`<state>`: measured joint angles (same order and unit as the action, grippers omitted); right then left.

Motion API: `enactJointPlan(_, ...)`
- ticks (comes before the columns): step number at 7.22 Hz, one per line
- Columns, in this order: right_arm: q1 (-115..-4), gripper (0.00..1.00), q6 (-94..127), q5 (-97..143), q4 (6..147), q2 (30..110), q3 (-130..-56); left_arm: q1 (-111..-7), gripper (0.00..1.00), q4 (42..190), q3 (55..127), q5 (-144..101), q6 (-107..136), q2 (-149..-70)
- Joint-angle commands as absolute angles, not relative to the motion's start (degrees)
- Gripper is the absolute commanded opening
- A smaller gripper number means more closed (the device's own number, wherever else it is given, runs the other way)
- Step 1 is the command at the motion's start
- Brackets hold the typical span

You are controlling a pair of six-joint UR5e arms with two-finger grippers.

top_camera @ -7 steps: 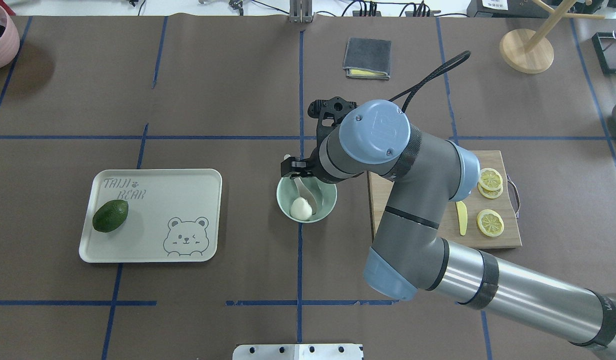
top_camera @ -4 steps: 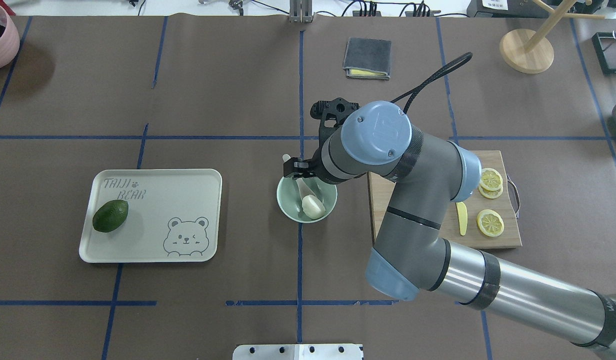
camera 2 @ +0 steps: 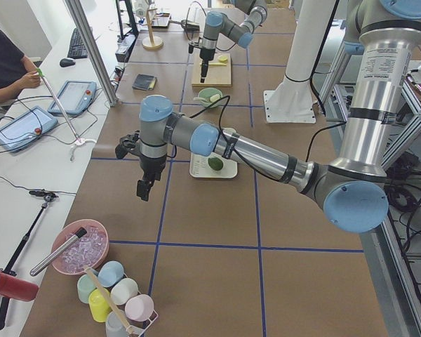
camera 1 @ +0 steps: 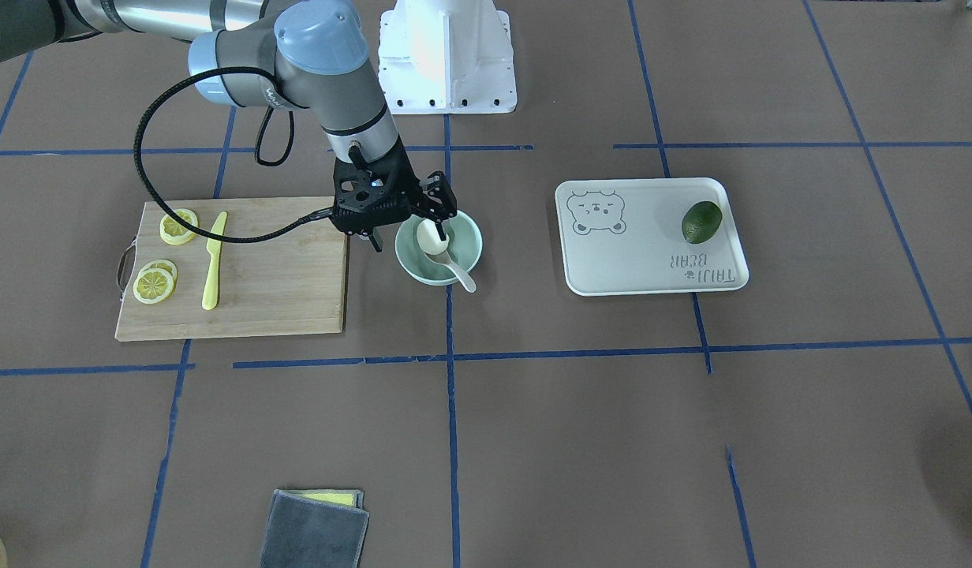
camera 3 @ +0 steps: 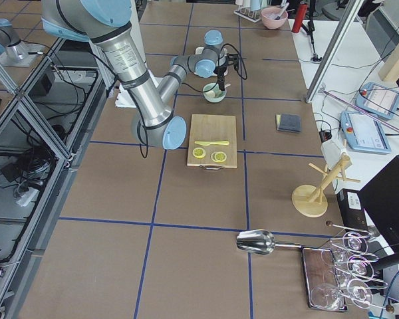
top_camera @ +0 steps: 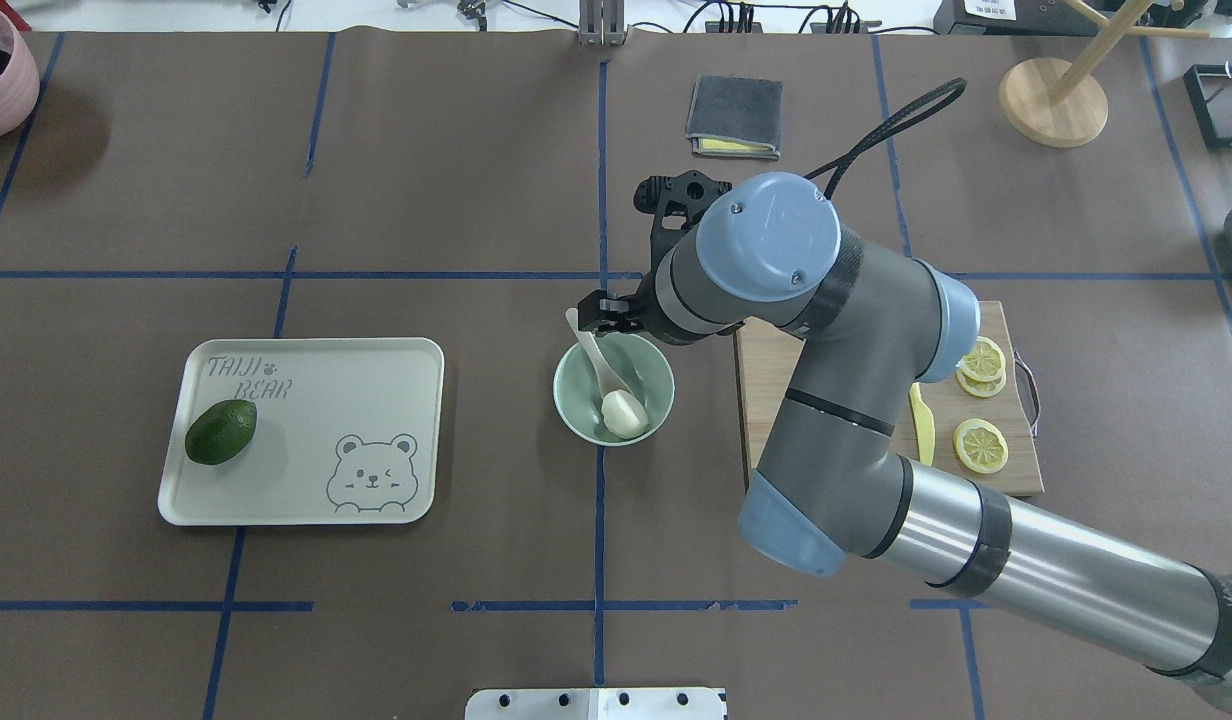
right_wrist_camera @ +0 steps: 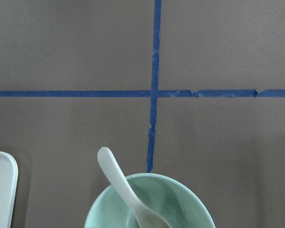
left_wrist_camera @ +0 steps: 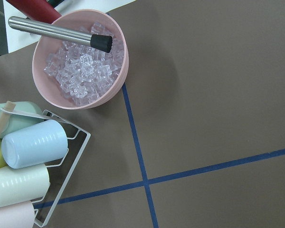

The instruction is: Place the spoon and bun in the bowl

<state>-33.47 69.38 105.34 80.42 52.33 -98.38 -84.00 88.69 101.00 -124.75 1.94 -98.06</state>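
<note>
The mint-green bowl (top_camera: 568,402) stands at the table's middle, also in the front view (camera 1: 420,273). The white bun (top_camera: 624,413) lies inside it. The white spoon (top_camera: 596,356) lies with its scoop in the bowl and its handle over the far rim; the right wrist view shows the spoon (right_wrist_camera: 118,179) and the bowl (right_wrist_camera: 183,199). My right gripper (top_camera: 616,318) hovers over the bowl's far rim, open and empty. My left gripper (camera 2: 144,188) shows only in the left side view, far off over bare table; it is open and empty.
A white bear-print tray (top_camera: 306,480) with an avocado (top_camera: 221,431) sits left of the bowl. A wooden board (top_camera: 986,475) with lemon slices and a yellow knife lies right of it. A folded cloth (top_camera: 734,117) lies farther back. A pink bowl of ice (left_wrist_camera: 80,61) lies under the left wrist.
My right gripper has moved slightly toward the bowl's far rim. The spoon still rests on the rim. The bun shifted slightly inside the bowl.
</note>
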Motion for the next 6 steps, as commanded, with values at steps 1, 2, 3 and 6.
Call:
enactJointPlan(1, -40.0, 1.0, 63.8, 112.7, 82.6, 56.7, -101.8, -86.5, 1.0, 88.7, 94.5, -131.9, -2.0, -97.9)
enactJointPlan(2, -45.0, 1.0, 57.5, 117.8, 82.7, 61.5, -105.5, -87.4, 1.0, 88.6, 92.2, -131.9, -3.1, -97.9)
enactJointPlan(3, -50.1, 1.0, 52.1, 123.2, 82.6, 65.5, -107.3, -88.8, 1.0, 88.5, 89.8, -132.0, -5.9, -97.9)
enactJointPlan(6, -69.6, 1.0, 28.7, 137.7, 84.0, 76.6, -106.9, -89.0, 1.0, 88.5, 89.3, -131.9, -6.5, -97.9)
